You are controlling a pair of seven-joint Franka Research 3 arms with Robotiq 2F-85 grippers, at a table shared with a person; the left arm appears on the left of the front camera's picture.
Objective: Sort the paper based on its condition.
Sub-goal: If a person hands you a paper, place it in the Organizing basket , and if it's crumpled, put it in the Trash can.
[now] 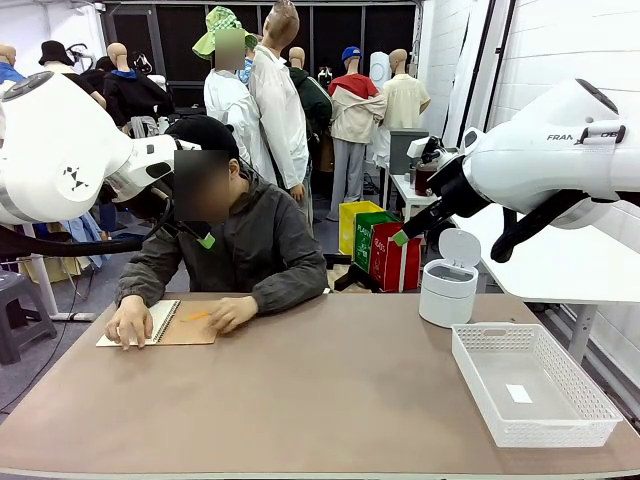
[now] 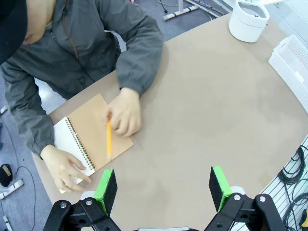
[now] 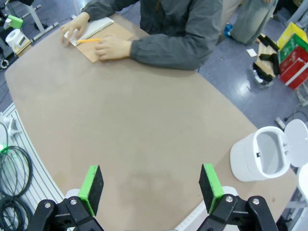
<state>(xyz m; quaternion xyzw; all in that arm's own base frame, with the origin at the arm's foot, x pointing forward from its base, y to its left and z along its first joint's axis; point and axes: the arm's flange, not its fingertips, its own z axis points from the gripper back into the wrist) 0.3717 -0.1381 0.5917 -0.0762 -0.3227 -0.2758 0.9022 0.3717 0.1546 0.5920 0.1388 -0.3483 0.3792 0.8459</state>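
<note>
Front view: the paper (image 1: 165, 318) lay at the far-left edge of the surface (image 1: 320, 400), pinned under the person's hand (image 1: 128, 323) beside the brown notebook cover (image 1: 190, 328). It was not loose but bound by the notebook's spiral. An open-lidded white bin (image 1: 447, 290) and a white basket (image 1: 590, 420) stood on the right.

Left wrist view: left jaws wide open, empty, above bare surface near the notebook. An orange pencil (image 2: 109, 139) lay under the person's other hand.

Right wrist view: right jaws wide open, empty, well apart from the paper.

Judgement: wait until both hands are clear and read the sheet's condition first. Then pinch a free edge, not the cover.
</note>
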